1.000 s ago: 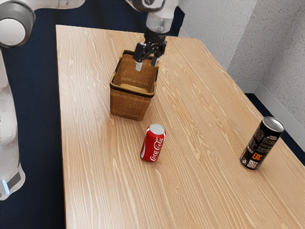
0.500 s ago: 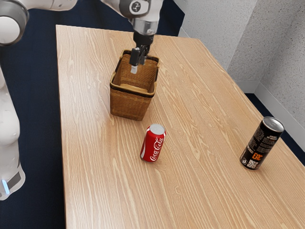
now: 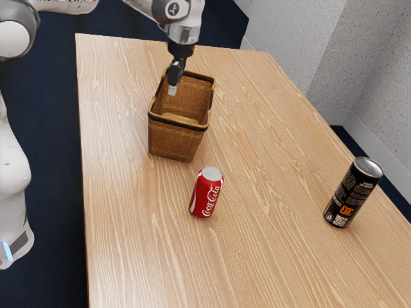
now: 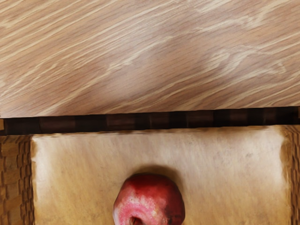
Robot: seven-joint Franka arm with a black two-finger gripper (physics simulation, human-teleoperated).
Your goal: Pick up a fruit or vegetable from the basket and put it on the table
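One black gripper hangs over the wicker basket, and whether it is parted or closed cannot be told from here; a slightly skewed descent could catch the rim or a wall. On the basket's floor lies a red, apple-like fruit, whose round skin might roll or squirt aside if gripped off-centre. Farther toward the exterior view's right, the red can stands near the basket and could be toppled by a low carry, while the black can, well apart, seems at less risk.
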